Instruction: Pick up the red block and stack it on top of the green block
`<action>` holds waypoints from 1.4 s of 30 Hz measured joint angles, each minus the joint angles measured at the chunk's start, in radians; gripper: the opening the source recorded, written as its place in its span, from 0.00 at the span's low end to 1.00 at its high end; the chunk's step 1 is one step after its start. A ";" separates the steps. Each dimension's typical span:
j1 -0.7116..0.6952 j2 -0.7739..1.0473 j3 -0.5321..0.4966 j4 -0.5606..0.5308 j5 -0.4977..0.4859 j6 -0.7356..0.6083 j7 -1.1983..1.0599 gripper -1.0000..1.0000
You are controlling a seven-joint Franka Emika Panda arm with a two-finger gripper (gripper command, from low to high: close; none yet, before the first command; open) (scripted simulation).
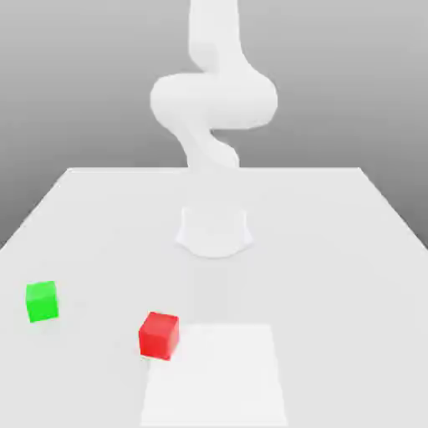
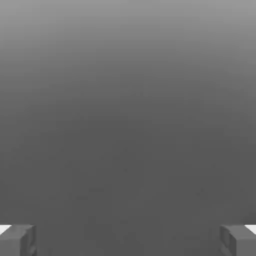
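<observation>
On the table [image 1: 334,251]'s near part, to the exterior view's left, sits one red block [image 1: 159,336], at a pale patch [image 1: 219,376]'s edge; one green block [image 1: 42,302] waits farther left, probably spaced for easy grasping. One gripper [image 2: 128,241] stands wide open, empty, presumably ready for red.

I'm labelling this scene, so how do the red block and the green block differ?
The red block is red; the green block is green. The red block touches the pale patch in view, while the green block sits away from it. Both are cube-shaped.
</observation>
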 joint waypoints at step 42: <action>-0.193 0.695 -0.121 -0.462 -0.016 0.438 0.059 0.00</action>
